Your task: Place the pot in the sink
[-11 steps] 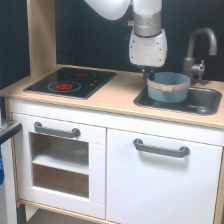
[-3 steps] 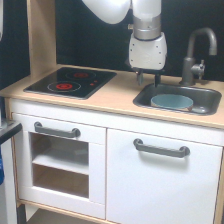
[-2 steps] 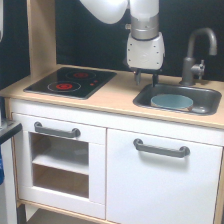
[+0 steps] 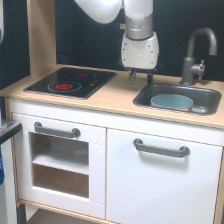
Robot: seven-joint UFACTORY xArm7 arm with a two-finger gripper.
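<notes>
The teal-blue pot [image 4: 171, 101] sits upright inside the dark grey sink [image 4: 212, 99] at the exterior view's right, its rim just below the basin's edge. My gripper [image 4: 140, 78] hangs above the wooden counter at the sink's back left corner, to the left of and above the pot. Its two dark fingers point down with a gap between them, and nothing is held.
A grey tap [image 4: 197, 55] stands behind the sink. A black hob [image 4: 71, 82] with red rings lies on the counter at the left. A tall wooden post [image 4: 41, 35] rises at the back left. Below are a white cupboard door [image 4: 160, 185] and an oven door [image 4: 59, 160].
The pot has gone from held above the sink to resting in the basin. The gripper has let go, risen and shifted left, away from the pot.
</notes>
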